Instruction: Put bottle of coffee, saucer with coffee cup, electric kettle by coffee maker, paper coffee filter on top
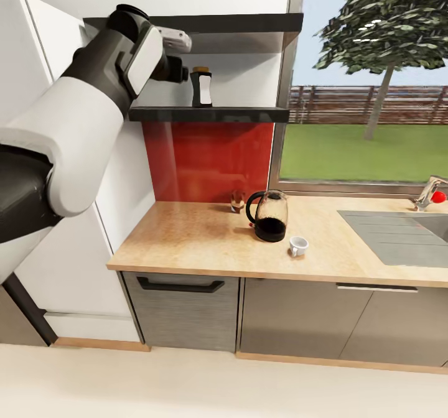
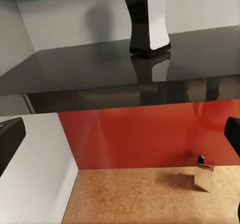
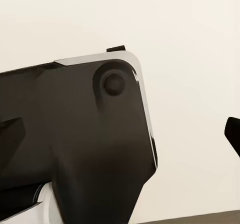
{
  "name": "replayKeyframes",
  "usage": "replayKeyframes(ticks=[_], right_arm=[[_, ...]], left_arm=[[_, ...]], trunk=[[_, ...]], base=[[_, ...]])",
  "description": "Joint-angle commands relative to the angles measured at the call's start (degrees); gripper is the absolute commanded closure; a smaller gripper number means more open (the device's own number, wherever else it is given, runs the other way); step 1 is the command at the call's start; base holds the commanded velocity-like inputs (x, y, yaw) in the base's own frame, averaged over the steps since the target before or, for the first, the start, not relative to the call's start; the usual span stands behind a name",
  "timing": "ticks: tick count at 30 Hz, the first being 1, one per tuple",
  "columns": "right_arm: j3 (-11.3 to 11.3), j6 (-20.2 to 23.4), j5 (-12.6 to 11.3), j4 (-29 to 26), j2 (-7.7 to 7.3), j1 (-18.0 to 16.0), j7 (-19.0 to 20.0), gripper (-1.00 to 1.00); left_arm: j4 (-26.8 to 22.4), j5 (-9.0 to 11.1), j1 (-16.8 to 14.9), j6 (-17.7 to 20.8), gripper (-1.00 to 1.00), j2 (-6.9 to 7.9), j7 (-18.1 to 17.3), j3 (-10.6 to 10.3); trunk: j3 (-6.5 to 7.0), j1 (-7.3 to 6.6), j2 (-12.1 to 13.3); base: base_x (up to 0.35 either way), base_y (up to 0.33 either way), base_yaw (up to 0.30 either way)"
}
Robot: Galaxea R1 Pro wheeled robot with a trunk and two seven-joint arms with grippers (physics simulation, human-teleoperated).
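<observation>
The left pincer point(image 1: 180, 69), its jaws spread wide, is reaching toward the bottle of coffee point(image 1: 201, 87) standing just ahead on the shelf point(image 1: 249, 114), needing a straight advance before closing.

The bottle point(image 1: 201, 87) stands upright on the lower dark shelf, black with a white label and a brownish cap. In the left wrist view the bottle point(image 2: 148, 19) sits well back on the glossy shelf, its cap cut off by the frame edge. Down on the countertop point(image 1: 186, 237), beige and speckled, the kettle point(image 1: 269, 216) stands upright: clear glass body, black base, black loop handle turned left. Just right of it and nearer the front edge, the cup point(image 1: 298, 246) rests small and white, apart from the kettle, mouth up.
</observation>
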Motion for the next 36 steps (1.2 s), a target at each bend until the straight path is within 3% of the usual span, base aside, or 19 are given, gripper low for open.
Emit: replayKeyframes(ticks=[1, 15, 36], right_arm=[[-0.11, -0.16, -0.25, -0.01, 0.02, -0.03, -0.01, -1.0], [-0.11, -0.16, -0.25, 0.07, 0.0, -0.04, -0.01, -1.0], [-0.11, -0.16, -0.22, 0.18, -0.55, -0.01, -0.1, -1.0]], left_arm=[[-0.22, 0.6, 0.24, 0.14, -1.0, 0.05, 0.49, -0.37], [-1.95, 0.73, 1.19, -0.12, -1.0, -0.02, 0.72, -0.26], [-2.07, 0.74, 1.26, -0.2, -1.0, -0.03, 0.53, -0.25]], trunk=[[-0.13, 0.03, -0.13], [-0.13, 0.03, -0.13], [-0.13, 0.03, -0.13]], base=[[0.0, 0.0, 0.0], [0.026, 0.0, 0.0], [0.32, 0.038, 0.0]])
